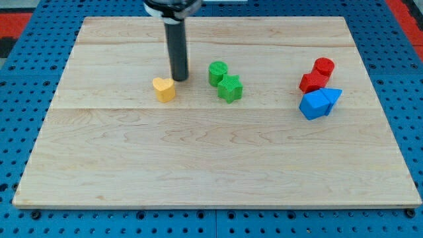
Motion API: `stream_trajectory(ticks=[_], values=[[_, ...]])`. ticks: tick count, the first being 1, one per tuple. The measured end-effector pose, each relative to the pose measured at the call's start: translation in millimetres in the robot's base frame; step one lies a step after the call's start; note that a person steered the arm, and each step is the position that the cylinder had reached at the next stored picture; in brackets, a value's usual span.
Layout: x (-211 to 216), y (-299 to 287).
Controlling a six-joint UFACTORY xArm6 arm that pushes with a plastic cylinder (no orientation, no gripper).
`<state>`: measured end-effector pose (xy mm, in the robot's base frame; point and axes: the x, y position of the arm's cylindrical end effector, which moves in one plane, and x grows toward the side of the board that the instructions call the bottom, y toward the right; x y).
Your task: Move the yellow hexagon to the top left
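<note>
One yellow block (164,88) lies on the wooden board (211,158), left of centre; its shape looks closer to a heart than a hexagon. My tip (180,79) stands just up and to the right of it, very close or touching; I cannot tell which. The dark rod rises from there to the view's top edge. A sliver of another yellow block shows behind the rod.
A green cylinder (218,71) and a green star (230,88) sit together right of my tip. At the right, a red cylinder (324,67) and a red star-like block (313,82) sit above a blue cube (314,105) and a blue triangle (332,97).
</note>
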<state>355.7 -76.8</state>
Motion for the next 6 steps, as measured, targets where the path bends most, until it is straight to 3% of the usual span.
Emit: stream_trajectory(ticks=[1, 2, 3, 4, 5, 6], values=[[-37.1, -7.8], [-55.4, 40.0], [-70.5, 10.3], [-71.1, -61.3], [-73.1, -65.0], [-71.6, 1.0]])
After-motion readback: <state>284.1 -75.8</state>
